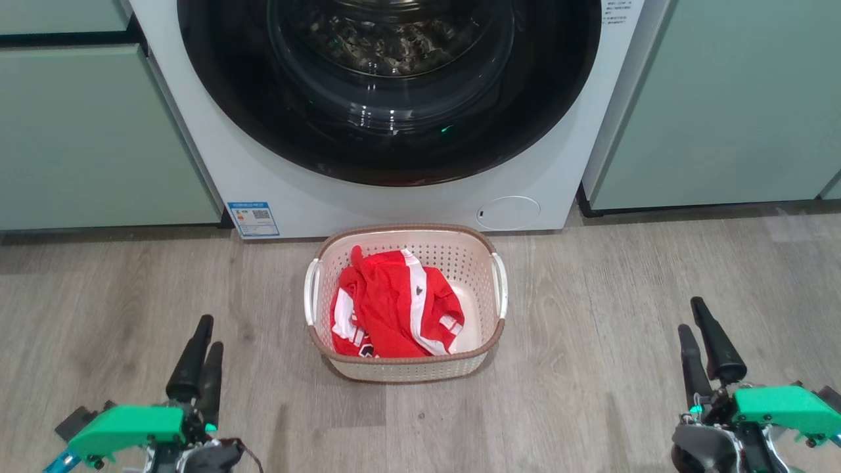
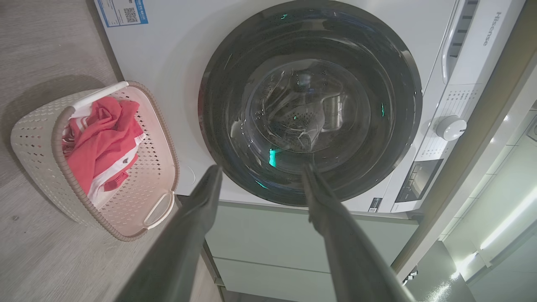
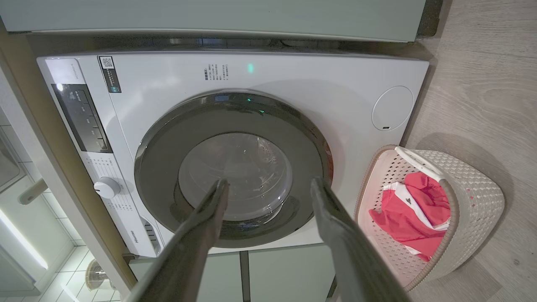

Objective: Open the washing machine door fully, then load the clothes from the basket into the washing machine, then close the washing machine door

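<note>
Wide, empty: left claw (image 1: 210, 335) and right claw (image 1: 690, 315). The door (image 1: 394, 171), twelve o'clock of the basket (image 1: 407, 228), looks stiff, glossy, probably slippery: hook its rim. The clothes (image 1: 387, 309): soft, light; pinch a fold.

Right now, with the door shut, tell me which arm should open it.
Left, probably: the washing machine door lies nearer the left gripper than the right gripper; both are open and empty.

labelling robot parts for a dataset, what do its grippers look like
The left gripper and right gripper each have two long, dark, tapering fingers with rounded tips, rising from a bright green blocky housing. Under that sit black and silvery parts; a blue piece shows beside the left one.
</note>
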You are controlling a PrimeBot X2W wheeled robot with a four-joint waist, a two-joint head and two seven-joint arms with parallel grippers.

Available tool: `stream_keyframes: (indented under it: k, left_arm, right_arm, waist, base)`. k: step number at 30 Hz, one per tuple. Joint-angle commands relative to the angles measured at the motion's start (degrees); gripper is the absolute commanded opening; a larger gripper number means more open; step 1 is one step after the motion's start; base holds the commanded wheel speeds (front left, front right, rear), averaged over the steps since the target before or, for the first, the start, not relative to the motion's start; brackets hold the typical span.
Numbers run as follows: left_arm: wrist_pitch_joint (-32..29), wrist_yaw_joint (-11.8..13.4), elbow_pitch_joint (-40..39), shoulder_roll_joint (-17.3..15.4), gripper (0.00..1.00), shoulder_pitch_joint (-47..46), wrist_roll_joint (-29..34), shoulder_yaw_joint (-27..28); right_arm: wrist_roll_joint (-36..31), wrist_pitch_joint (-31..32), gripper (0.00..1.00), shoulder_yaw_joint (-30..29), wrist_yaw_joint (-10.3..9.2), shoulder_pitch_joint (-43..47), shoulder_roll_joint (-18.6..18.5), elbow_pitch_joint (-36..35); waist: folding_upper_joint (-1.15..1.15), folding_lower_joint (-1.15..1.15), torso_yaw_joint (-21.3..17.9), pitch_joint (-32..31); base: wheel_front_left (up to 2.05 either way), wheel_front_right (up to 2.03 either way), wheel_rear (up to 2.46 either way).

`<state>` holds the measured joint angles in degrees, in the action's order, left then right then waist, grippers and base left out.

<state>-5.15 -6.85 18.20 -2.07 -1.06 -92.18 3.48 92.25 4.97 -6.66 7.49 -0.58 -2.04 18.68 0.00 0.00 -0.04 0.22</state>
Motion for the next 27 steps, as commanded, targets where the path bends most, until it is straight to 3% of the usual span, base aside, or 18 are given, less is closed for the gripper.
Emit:
stream_keyframes:
  k: [1,17,27]
  left_arm:
    - [0.41,-0.08,-2.30,-0.42,1.00,-2.95,0.54,-0.07]
    - [3.40,-0.15,-4.70,-1.95,1.00,-4.44,4.11,-2.05]
    - [5.61,-0.20,-7.54,-2.21,1.00,-6.44,15.24,-0.78]
  right_arm:
    - [-0.94,-0.58,1.00,0.43,0.01,-2.80,-0.54,-2.29]
    - [-4.79,-3.24,1.00,2.03,0.01,-4.34,-1.81,-3.35]
    - [-15.23,-5.32,1.00,1.99,0.01,-6.32,-3.00,-5.54]
  waist:
    - [0.00,0.00,0.00,0.02]
    - [0.00,0.00,-0.06,-0.02]
    - [0.00,0.00,0.19,0.09]
  base:
    - [0.00,0.00,0.00]
    - [0.00,0.00,0.00]
    - [0.00,0.00,0.00]
